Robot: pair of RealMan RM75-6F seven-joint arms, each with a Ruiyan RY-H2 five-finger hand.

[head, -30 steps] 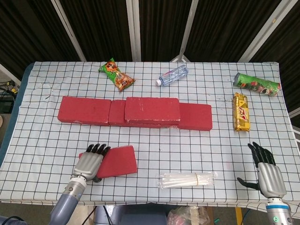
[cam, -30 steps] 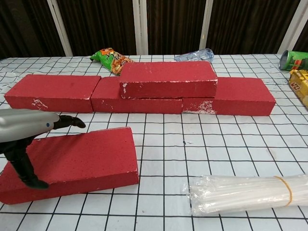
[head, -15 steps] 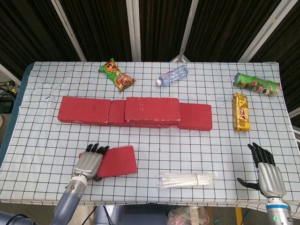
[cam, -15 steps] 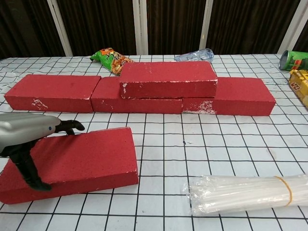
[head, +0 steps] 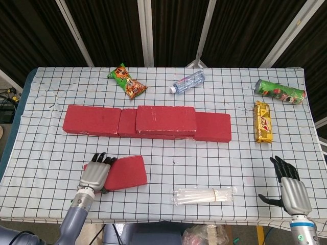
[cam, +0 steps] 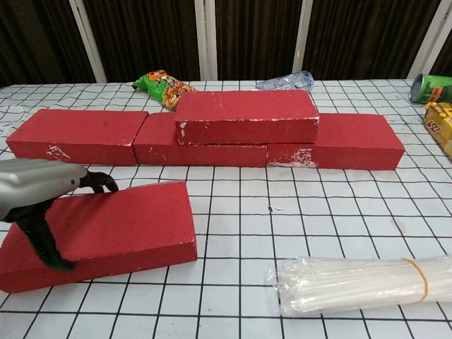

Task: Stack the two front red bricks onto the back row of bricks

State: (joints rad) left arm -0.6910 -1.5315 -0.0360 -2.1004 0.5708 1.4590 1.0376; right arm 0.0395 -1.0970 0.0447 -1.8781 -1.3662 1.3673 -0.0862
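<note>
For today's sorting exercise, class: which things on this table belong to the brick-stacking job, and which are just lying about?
Belong to the job:
front red brick, held by the left hand
back row of bricks
stacked red brick, already on top of that row

Just lying about:
green snack bag
water bottle
green snack tube
yellow snack pack
bundle of clear straws
right hand, idle

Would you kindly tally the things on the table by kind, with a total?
Red bricks: 5 (front one under the left hand)
Snack packets: 2
Snack can: 1
Water bottle: 1
Bundle of straws: 1
Total: 10
</note>
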